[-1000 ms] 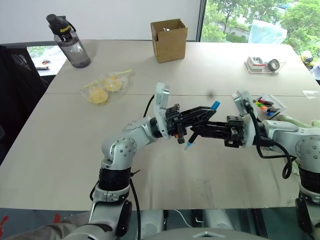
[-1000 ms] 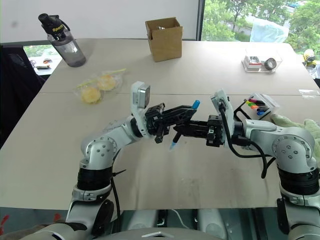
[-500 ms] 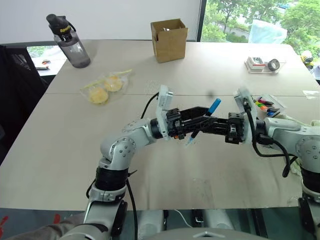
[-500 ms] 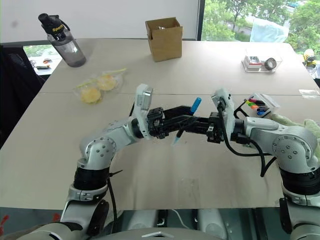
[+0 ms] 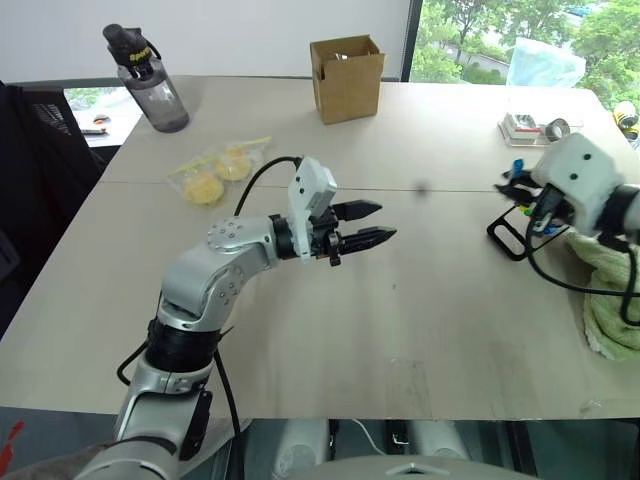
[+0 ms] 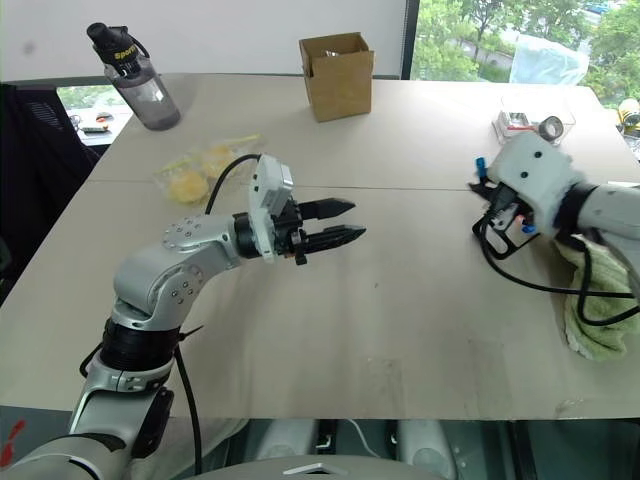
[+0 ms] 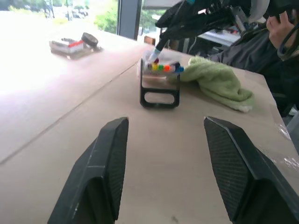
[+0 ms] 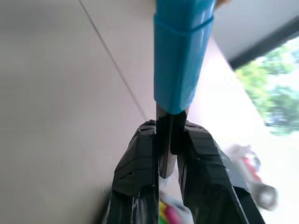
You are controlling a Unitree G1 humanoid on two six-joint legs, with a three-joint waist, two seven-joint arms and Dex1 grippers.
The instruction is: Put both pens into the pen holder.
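My right gripper (image 8: 167,154) has its jaws clamped on the blue-ended pen (image 8: 180,60), just above the pen holder (image 7: 160,86); left gripper (image 5: 365,224) jaws apart, empty. This pen isn't seated yet, I judge.

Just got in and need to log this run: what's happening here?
The robot is putting pens away. Its right tool is shut on the blue-ended pen, held over the pen holder beside a green cloth. The left tool is open and empty above the table. The pen isn't in the holder yet.
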